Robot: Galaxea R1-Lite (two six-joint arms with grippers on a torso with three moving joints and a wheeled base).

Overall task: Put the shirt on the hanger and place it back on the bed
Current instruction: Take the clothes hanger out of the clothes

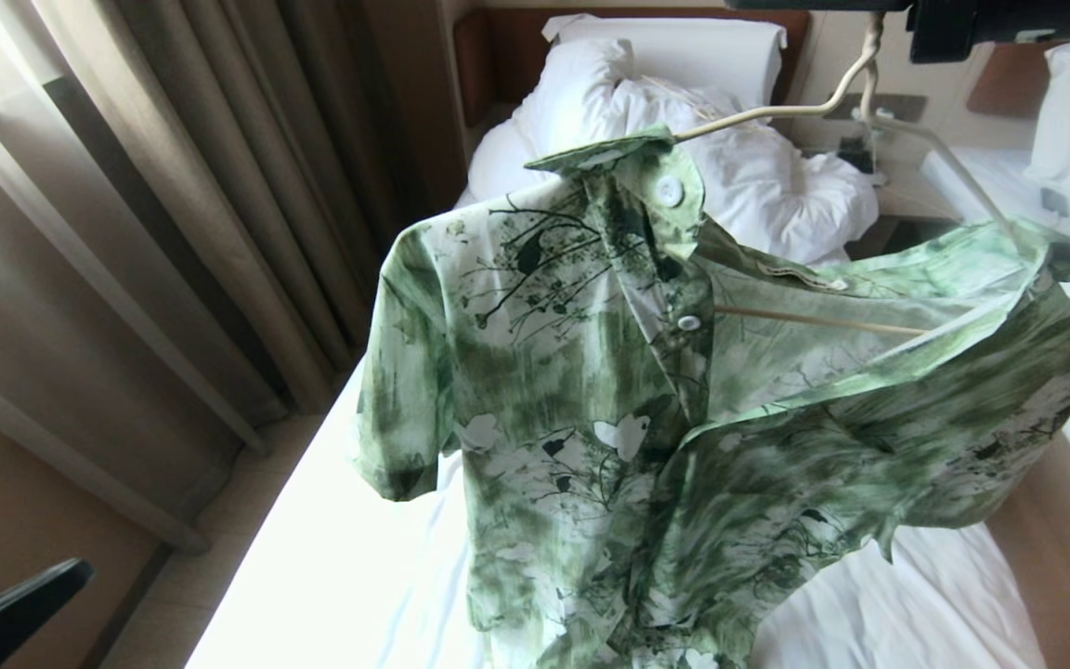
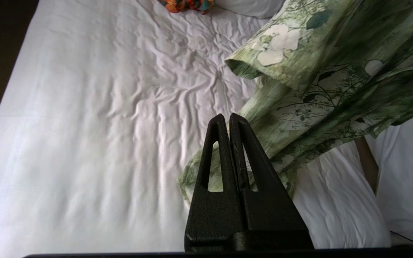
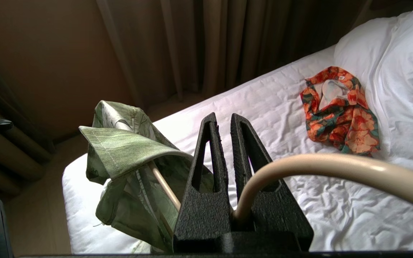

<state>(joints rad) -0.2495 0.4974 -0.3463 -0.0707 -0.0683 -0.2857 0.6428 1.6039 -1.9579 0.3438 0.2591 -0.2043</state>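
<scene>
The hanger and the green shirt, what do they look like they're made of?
The hanger: cream, smooth, slightly glossy, with a rounded rod and a twisted neck; probably coated wire or plastic, I can't tell which. The right gripper is shut on it.

The shirt: thin, matte woven fabric that drapes and creases softly, with stitched hems; it looks like light cotton or rayon, but the fibre is uncertain.

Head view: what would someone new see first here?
The green flowery shirt fills the middle, draped on the cream hanger and hanging above the white bed. The right gripper pinches the hanger's neck up at the top. Farther up the bed, near the pillow, lies an orange floral garment.
</scene>
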